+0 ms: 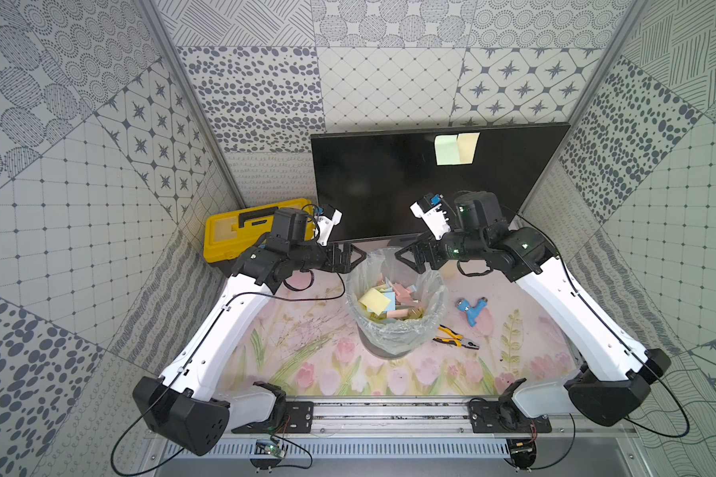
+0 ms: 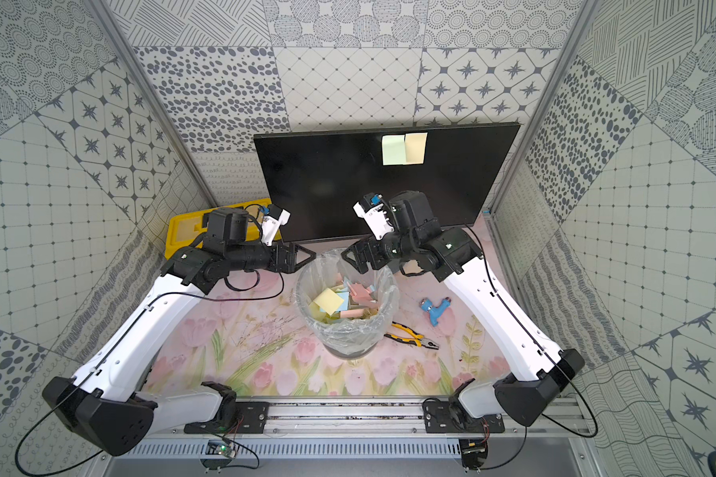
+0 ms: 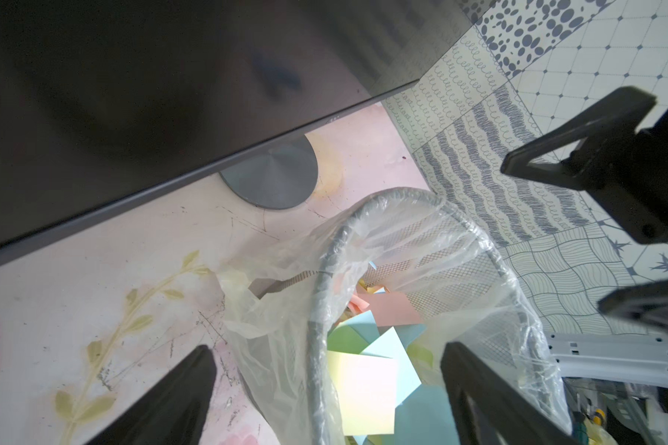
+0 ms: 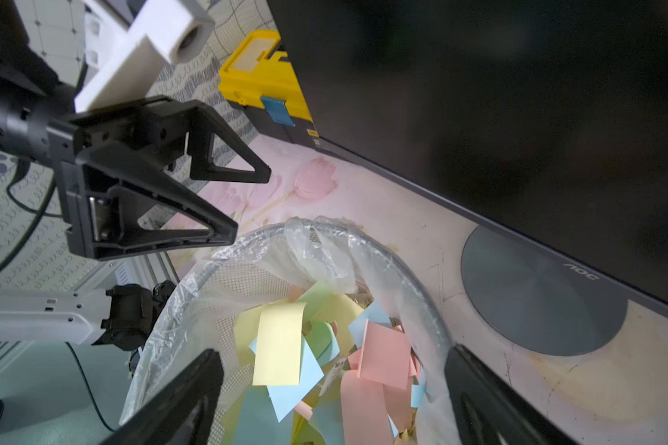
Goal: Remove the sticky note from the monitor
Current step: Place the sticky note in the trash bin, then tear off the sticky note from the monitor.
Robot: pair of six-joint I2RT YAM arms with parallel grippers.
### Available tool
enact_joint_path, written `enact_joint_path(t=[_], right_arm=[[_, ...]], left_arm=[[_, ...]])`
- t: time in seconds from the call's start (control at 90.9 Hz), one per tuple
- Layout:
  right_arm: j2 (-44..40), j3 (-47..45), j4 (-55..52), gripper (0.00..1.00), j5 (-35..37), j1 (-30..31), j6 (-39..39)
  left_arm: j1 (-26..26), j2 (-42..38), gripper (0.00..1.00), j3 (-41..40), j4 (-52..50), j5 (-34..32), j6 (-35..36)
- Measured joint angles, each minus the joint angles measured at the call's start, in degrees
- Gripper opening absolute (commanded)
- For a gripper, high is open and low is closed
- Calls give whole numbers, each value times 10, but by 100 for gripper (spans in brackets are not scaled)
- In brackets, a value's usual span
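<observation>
In both top views, a pale green sticky note (image 1: 446, 150) and a pale yellow sticky note (image 1: 468, 148) are seen stuck side by side, high on the flat black monitor (image 2: 348, 186). Left wrist view: the left gripper (image 3: 326, 346) fingers are held wide apart, empty, above the plastic-lined mesh bin (image 3: 322, 308). Right wrist view: the right gripper (image 4: 334, 350) fingers are spread too, nothing gripped.

Bin (image 1: 393, 334) blocks centre before monitor (image 1: 368, 186); open air above bin rim; pliers (image 1: 455, 338), blue fitting (image 1: 472, 310) right.

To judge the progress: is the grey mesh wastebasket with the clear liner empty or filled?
Partly filled: loose yellow, blue, pink and green paper notes lie inside the grey mesh wastebasket, below its rim.
</observation>
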Motion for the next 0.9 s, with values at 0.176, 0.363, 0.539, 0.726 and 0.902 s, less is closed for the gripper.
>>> enact_joint_path(t=[0.176,0.363,0.539,0.726,0.902], right_arm=[[-54,-28,62,97,-47,-92,50],[-95,-94,168,97,-131,-200,140],[-99,-152,309,94,-203,-270,267],[-82,-195,496,84,-247,-316,455],[-48,-195,591,77,-263,-324,577]], left_arm=[[0,-28,99,-2,38,-54,-6],[0,-58,99,-20,86,-125,-9],[0,-74,99,-37,118,-180,-9],[0,-76,99,-47,144,-213,-9],[0,-74,99,-50,160,-228,-11]])
